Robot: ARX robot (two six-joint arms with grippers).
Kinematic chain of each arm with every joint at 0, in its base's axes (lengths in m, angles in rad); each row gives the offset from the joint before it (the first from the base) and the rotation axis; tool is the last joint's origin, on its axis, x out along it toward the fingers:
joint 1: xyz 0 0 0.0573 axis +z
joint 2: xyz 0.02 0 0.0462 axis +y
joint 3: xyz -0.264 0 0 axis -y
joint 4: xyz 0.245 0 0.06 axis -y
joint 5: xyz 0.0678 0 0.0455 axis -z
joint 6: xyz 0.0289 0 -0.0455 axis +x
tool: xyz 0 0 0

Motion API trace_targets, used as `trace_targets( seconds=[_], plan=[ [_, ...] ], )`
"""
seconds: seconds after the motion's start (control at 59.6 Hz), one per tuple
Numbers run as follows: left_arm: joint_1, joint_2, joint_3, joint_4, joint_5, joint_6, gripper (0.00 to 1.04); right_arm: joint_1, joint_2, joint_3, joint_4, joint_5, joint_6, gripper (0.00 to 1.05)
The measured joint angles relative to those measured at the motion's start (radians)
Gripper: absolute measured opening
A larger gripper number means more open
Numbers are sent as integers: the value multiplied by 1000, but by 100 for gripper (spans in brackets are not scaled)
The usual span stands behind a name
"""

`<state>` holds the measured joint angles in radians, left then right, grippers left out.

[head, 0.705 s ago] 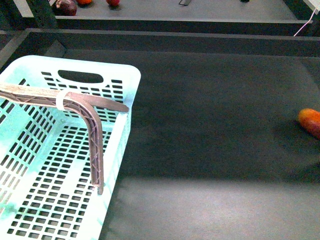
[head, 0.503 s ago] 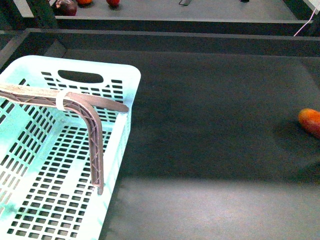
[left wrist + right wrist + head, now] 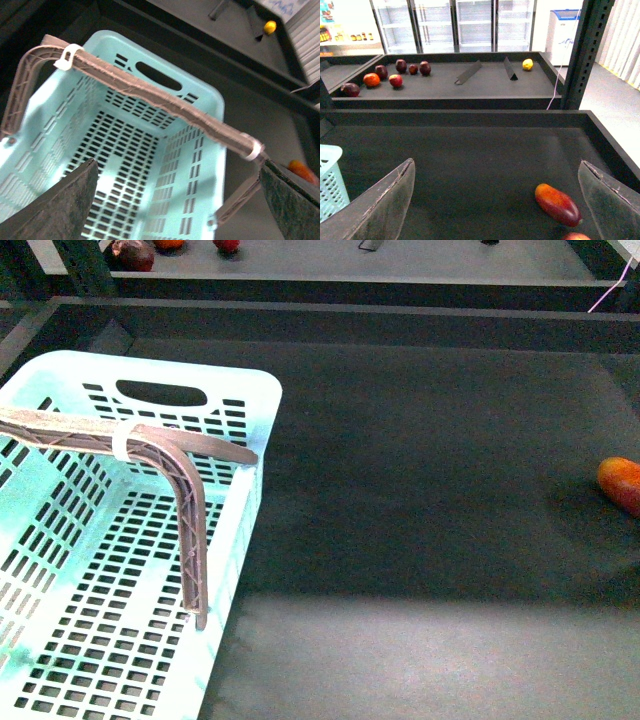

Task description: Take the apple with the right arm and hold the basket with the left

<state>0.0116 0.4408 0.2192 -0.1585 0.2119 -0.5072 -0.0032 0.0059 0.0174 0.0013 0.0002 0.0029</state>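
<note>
Turquoise basket [image 3: 200, 370] sits at the near left corner of the table [image 3: 420, 490], with nothing inside. Left gripper [image 3: 176, 167] hangs over the grey-brown handle [image 3: 150, 95], jaws spread wide, holding nothing. Right gripper [image 3: 496, 165] is likewise spread wide and empty, facing the table's right edge. A red rounded fruit cut off by the right wrist view, probably the apple [image 3: 577, 235], lies just beside a long orange-red fruit [image 3: 557, 204]. Judgement: neither step done; handle grasp and apple pick both remain.
</note>
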Motion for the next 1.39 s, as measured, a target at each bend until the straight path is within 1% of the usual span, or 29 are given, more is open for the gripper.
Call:
trace_targets(
  seconds=[0.034, 0.168, 0.268, 0.386, 0.587, 0.671, 0.822, 0.839, 0.906, 0.923, 1.057, 1.107, 1.174, 1.258, 1.393],
  plan=[
    [2, 55, 21, 43, 22, -69, 98, 0, 0, 0, 0, 0, 0, 96],
    [3, 250, 64, 168, 45, -274, 98, 1, 0, 0, 0, 0, 0, 96],
    [23, 429, 76, 258, 65, -419, 98, 1, 0, 0, 0, 0, 0, 96],
    [39, 611, 96, 364, 76, -520, 98, 1, 0, 0, 0, 0, 0, 96],
    [39, 889, 187, 515, 64, -592, 98, 1, 0, 0, 0, 0, 0, 96],
    [39, 977, 238, 520, 50, -607, 98, 1, 0, 0, 0, 0, 0, 96],
    [39, 1040, 287, 508, 35, -618, 97, 1, 0, 0, 0, 0, 0, 96],
    [39, 1042, 290, 505, 34, -618, 96, 1, 0, 0, 0, 0, 0, 96],
    [40, 1054, 303, 503, 31, -625, 83, 1, 0, 0, 0, 0, 0, 96],
    [41, 1071, 327, 478, 32, -633, 49, 1, 0, 0, 0, 0, 0, 96],
    [35, 1079, 327, 465, 13, -631, 26, 1, 0, 0, 0, 0, 0, 96],
    [31, 1080, 328, 459, 10, -647, 19, 1, 0, 0, 0, 0, 0, 96],
    [26, 1078, 336, 459, 21, -673, 14, 1, 0, 0, 0, 0, 0, 96],
    [17, 1071, 344, 456, 27, -688, 10, 1, 0, 0, 0, 0, 0, 96],
    [6, 1038, 345, 424, 31, -683, 9, 1, 0, 0, 0, 0, 0, 96]
  ],
)
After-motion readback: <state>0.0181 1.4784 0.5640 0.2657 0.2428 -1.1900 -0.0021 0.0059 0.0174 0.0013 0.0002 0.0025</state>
